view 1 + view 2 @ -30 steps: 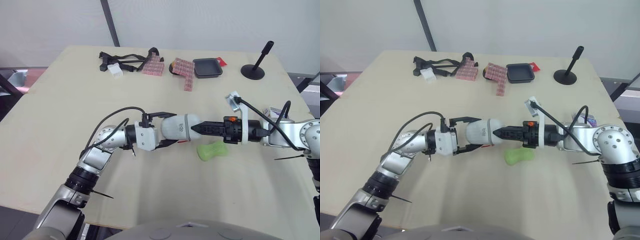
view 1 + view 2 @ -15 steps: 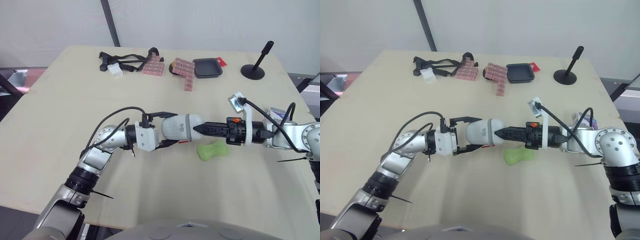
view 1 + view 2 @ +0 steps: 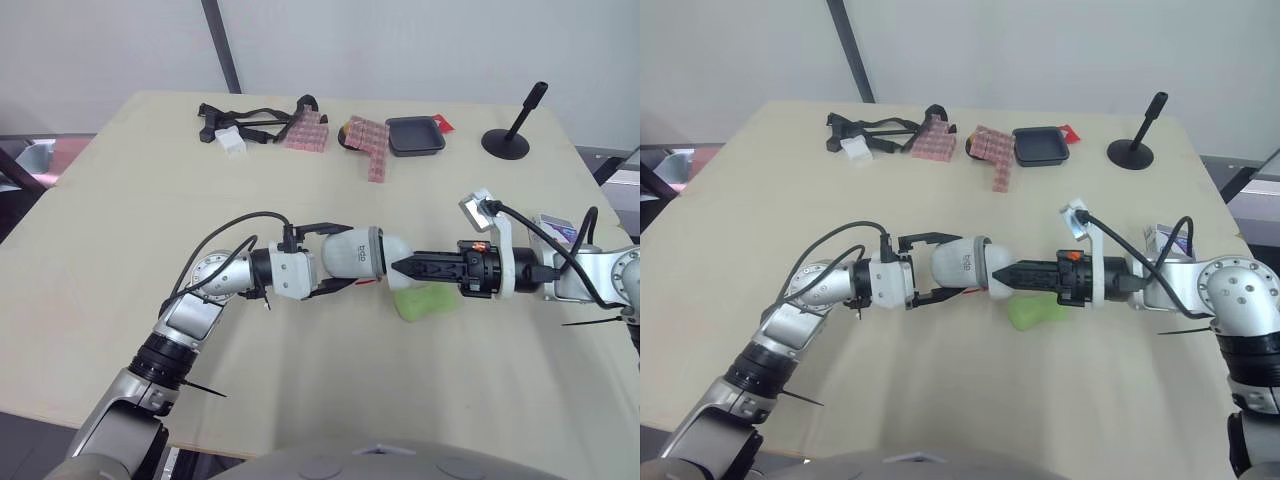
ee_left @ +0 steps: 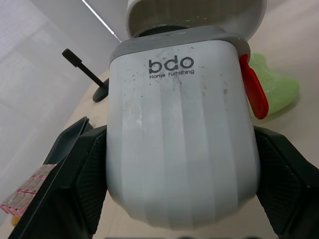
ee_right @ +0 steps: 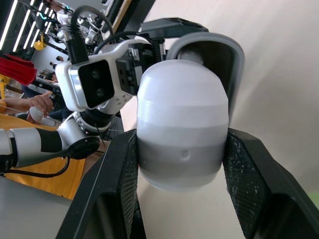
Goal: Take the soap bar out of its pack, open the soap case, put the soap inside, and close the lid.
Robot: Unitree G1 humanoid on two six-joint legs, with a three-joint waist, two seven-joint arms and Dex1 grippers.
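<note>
The left gripper (image 3: 345, 257) has its jaws clamped on the white-and-grey oval plastic soap case (image 4: 182, 144). At the case's mouth, the right gripper's (image 5: 183, 144) jaws pinch the white domed lid (image 5: 182, 94). Just beside the case, the green waisted soap bar (image 3: 428, 302) lies on the bench (image 3: 150, 200). The opening step seems underway; next, the lid needs drawing clear.

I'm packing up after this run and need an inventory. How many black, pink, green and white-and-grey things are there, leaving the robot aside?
Black: 3 (straps, tray, stand)
Pink: 2 (piles of checked blocks)
Green: 1 (soap)
White-and-grey: 1 (soap case)
Total: 7
</note>
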